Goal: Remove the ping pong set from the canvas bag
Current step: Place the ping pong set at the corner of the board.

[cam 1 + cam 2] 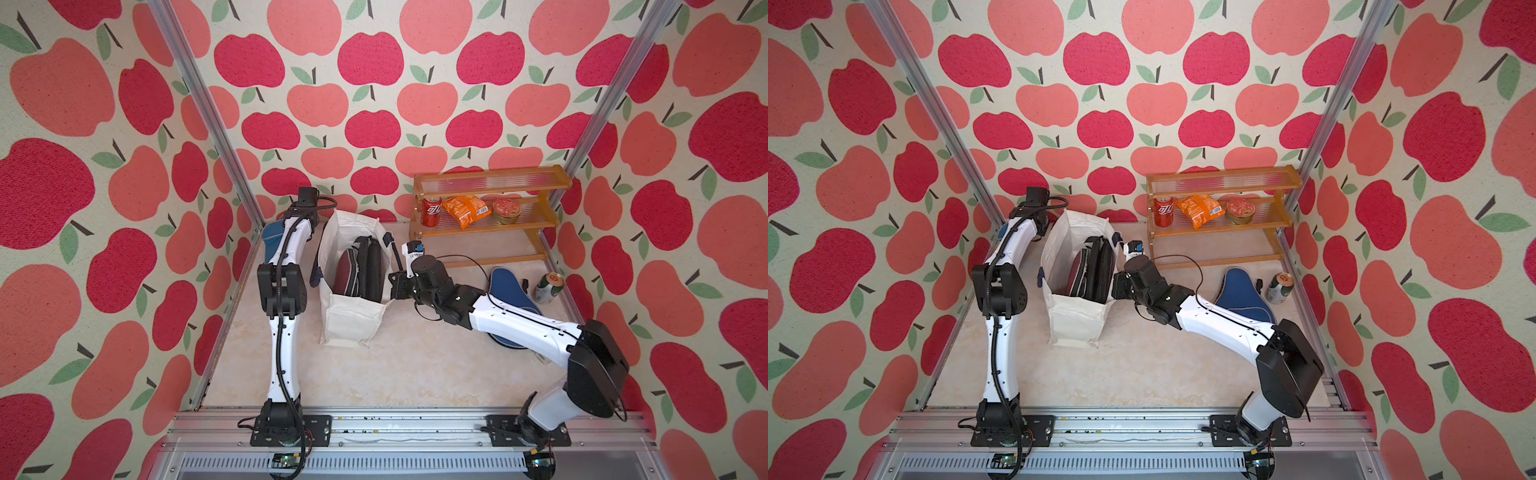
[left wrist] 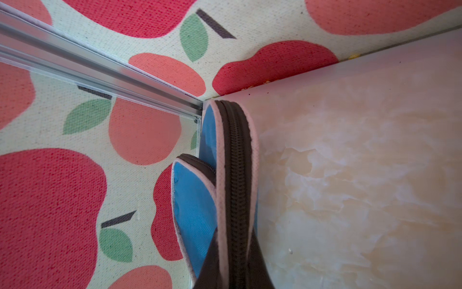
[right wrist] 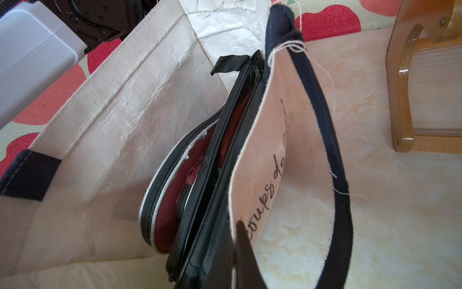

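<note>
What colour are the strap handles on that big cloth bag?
Dark navy. The right wrist view shows one handle best, looping off the off-white canvas bag.

1. The bench is a pale marbled top.
2. Sitting right on it: a cloth bag standing upright left of the middle, and a blue paddle case lying flat over on the right, with a green can just beside it.
3. A wooden shelf stands at the back right. Its middle tier has a red can, an orange snack bag and a round tub in a row.
4. A second blue case is on edge in the back left corner. Can't tell if it actually rests on the bench.
</note>
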Action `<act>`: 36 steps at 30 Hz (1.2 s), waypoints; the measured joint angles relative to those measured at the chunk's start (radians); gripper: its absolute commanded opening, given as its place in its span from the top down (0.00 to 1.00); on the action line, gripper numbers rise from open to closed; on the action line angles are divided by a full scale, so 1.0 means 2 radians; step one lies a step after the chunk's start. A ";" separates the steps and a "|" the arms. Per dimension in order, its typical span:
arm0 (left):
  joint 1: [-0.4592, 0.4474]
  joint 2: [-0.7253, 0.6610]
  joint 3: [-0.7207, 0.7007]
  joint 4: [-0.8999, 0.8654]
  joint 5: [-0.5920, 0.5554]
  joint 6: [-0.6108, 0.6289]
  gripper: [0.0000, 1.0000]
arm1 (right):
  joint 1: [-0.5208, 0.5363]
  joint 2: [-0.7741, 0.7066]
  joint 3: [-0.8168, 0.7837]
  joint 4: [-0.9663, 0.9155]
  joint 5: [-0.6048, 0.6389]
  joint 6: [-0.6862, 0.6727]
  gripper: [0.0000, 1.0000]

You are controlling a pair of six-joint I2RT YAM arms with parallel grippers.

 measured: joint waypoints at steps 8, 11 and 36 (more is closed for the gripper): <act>0.000 0.029 0.002 0.012 0.002 -0.005 0.99 | 0.000 0.000 0.001 -0.006 0.006 0.000 1.00; 0.000 0.035 0.003 0.011 0.002 -0.013 0.99 | 0.000 0.000 0.005 -0.012 0.008 0.000 1.00; -0.009 0.058 0.111 -0.060 0.125 -0.172 0.03 | 0.000 0.000 0.008 -0.024 0.019 -0.016 1.00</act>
